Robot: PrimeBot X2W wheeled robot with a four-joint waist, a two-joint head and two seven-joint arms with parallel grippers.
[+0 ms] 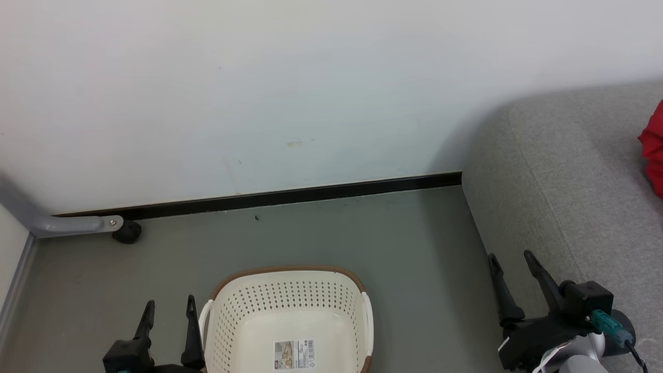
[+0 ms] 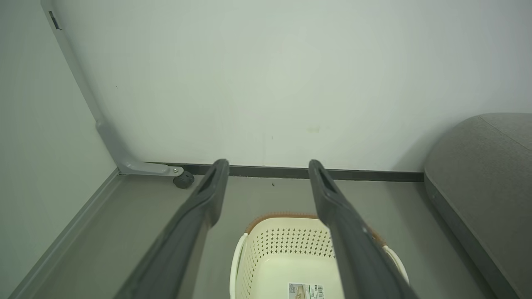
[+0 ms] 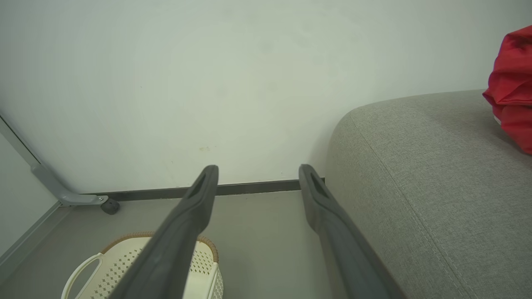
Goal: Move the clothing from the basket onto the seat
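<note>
Basket [image 1: 285,296] sits on grey floor [image 1: 393,248] at bottom centre of head view, cream perforated walls, brown rim, white side handles; its visible cream bottom is bare, with a paper label [image 1: 294,354] stuck flat on it

Clothing [image 1: 653,155]: red fabric at right edge of frame, lying on top of the seat [image 1: 559,176], well apart from the basket; cut off by the frame, so no numbers or stripes can be read

Seat is a grey upholstered cushion filling the right side, rounded corner toward the wall [image 1: 259,77], stitched seam running along it

Left end effector [image 1: 171,305] at lower left, just beside the basket's left handle, fingers pointing up the frame, jaws parted and holding nothing. In left wrist view the two dark fingers [image 2: 199,207] stand wide apart above the basket [image 2: 286,245], nothing between them

Right end effector [image 1: 510,259] at lower right, over the floor next to the seat's front edge, jaws spread, nothing held. Right wrist view has its fingers [image 3: 328,216] apart, with the seat [image 3: 415,166] to the right, the red clothing [image 3: 511,83] at upper right and the basket [image 3: 112,261] at lower left

Black baseboard [image 1: 311,195] runs along the wall foot; grey metal leg [image 1: 77,224] with a black caster [image 1: 127,231] at mid left
</note>
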